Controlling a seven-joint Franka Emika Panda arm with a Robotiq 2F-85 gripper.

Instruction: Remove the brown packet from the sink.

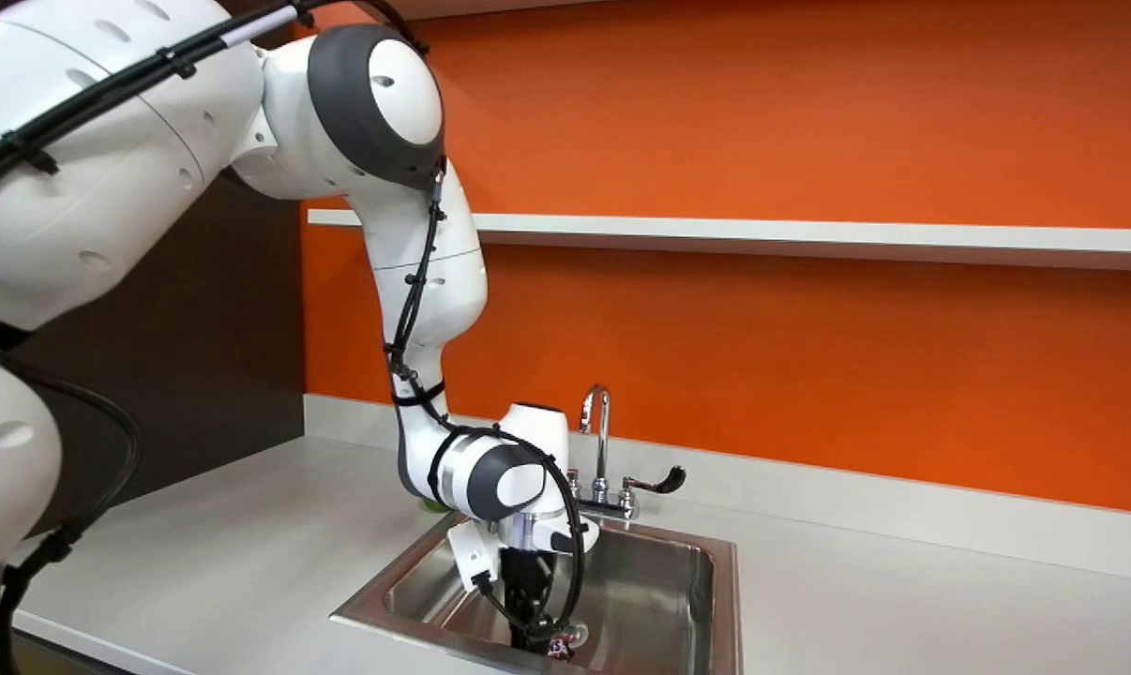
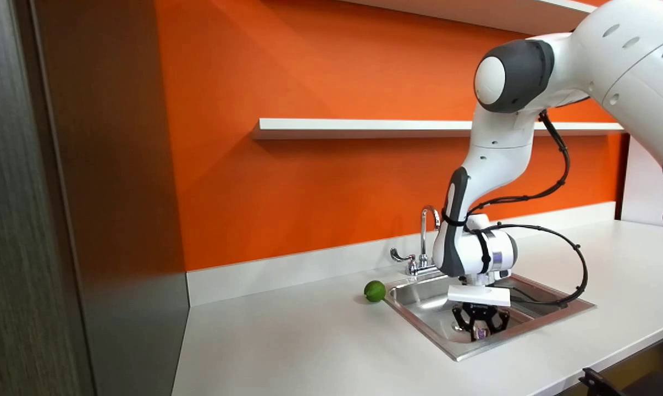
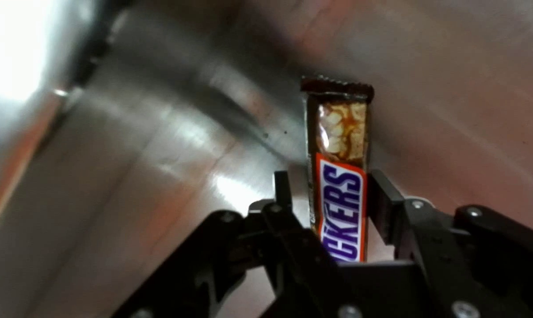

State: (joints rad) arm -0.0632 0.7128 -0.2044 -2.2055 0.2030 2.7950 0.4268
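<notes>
The brown packet [image 3: 344,132] is a small bar wrapper with a red, white and purple label. It lies in the stainless-steel sink [image 1: 723,600], which also shows in an exterior view [image 2: 414,329]. In the wrist view, my gripper [image 3: 330,194] is open with its fingers on either side of the packet. The right-hand finger is against or very close to the packet's edge; a gap shows at the left-hand finger. The packet's lower end is hidden by the gripper. In both exterior views only a bit of the packet [image 1: 559,646] [image 2: 480,333] shows by the fingertips.
The chrome faucet [image 1: 602,459] stands behind the basin, close to the arm, with a black-tipped handle [image 1: 664,481]. The sink walls surround the gripper. A round drain [image 1: 578,635] is beside it. A green ball [image 2: 374,291] sits on the counter by the sink's corner. A white shelf [image 2: 364,125] is above.
</notes>
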